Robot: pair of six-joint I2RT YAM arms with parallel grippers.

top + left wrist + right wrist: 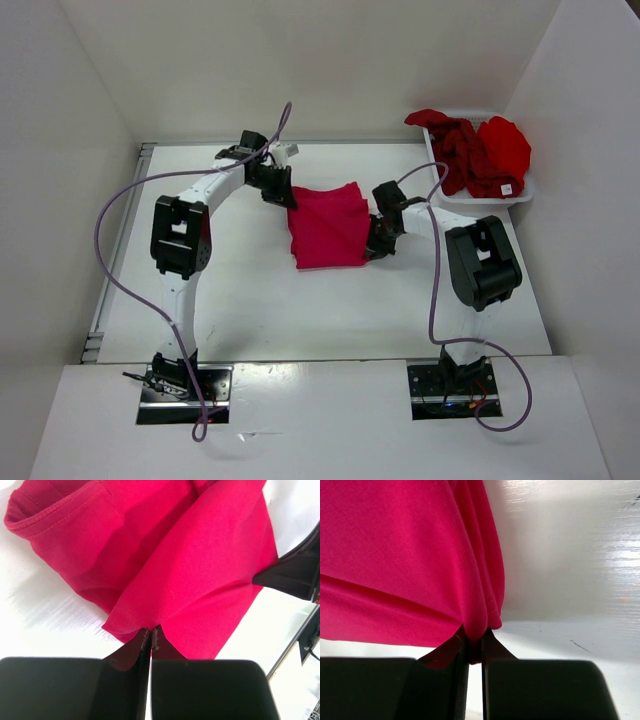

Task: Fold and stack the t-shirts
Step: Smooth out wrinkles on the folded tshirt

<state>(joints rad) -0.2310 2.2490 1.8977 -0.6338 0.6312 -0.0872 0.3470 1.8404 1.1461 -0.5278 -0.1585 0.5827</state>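
A pinkish-crimson t-shirt [328, 226] lies partly folded on the white table [260, 300] between the two arms. My left gripper [283, 196] is shut on that shirt's far-left edge; in the left wrist view the fingertips [157, 641] pinch a thin fold of the crimson t-shirt [190, 570]. My right gripper [376, 245] is shut on the shirt's near-right corner, and the right wrist view shows bunched layers of the crimson t-shirt [405, 560] squeezed between its jaws. A dark maroon t-shirt [462, 152] and a bright red t-shirt [506, 146] lie heaped in the basket.
A white mesh basket [528, 190] stands at the table's back right corner, close to the right wall. The right arm's dark finger [295, 575] shows at the right edge of the left wrist view. Purple cables [110, 240] loop beside both arms.
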